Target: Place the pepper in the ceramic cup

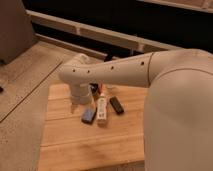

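Pincer (pixel 75 104) — high over wooden board (pixel 75 145)

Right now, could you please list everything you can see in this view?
wooden board: one, light brown, centre.
speckled surface: one, grey-beige, left of the board.
white bottle: one, white with reddish tip, on the board.
blue-grey object: one, left of the bottle.
black object: one, right of the bottle.
pepper, ceramic cup: none visible.
arm: one, white, reaching across the board.
gripper: one, white, at the arm's end, high over the board's rear left.
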{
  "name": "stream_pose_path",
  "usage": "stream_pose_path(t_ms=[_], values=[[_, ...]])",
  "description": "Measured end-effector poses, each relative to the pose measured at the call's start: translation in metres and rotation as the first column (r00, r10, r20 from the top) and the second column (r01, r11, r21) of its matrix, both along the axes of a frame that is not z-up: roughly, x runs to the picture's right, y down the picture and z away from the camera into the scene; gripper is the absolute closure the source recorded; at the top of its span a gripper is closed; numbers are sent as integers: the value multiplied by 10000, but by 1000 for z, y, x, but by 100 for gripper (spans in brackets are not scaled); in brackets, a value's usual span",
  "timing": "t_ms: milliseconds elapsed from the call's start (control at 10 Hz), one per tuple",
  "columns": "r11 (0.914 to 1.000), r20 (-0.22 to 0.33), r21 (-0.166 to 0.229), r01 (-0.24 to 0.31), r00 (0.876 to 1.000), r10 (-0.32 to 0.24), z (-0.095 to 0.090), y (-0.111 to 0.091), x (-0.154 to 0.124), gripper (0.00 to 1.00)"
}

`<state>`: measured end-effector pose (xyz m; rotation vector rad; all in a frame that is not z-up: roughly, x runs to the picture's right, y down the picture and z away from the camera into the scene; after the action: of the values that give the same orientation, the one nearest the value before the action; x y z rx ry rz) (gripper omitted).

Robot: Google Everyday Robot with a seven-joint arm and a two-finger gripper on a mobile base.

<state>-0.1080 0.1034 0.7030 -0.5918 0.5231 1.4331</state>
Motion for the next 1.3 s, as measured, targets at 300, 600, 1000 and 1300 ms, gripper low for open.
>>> stream_pose_path(t_ms=[300, 600, 1000, 1300], values=[[10000, 0, 1, 0, 10000, 0, 0, 0, 0, 35], [10000, 1, 4, -1, 10000, 1, 0, 0, 0, 35], [10000, 2, 40, 7, 10000, -7, 0, -1, 0, 35], [9934, -440, 1077, -384, 9981, 433, 14, -45, 22, 35]])
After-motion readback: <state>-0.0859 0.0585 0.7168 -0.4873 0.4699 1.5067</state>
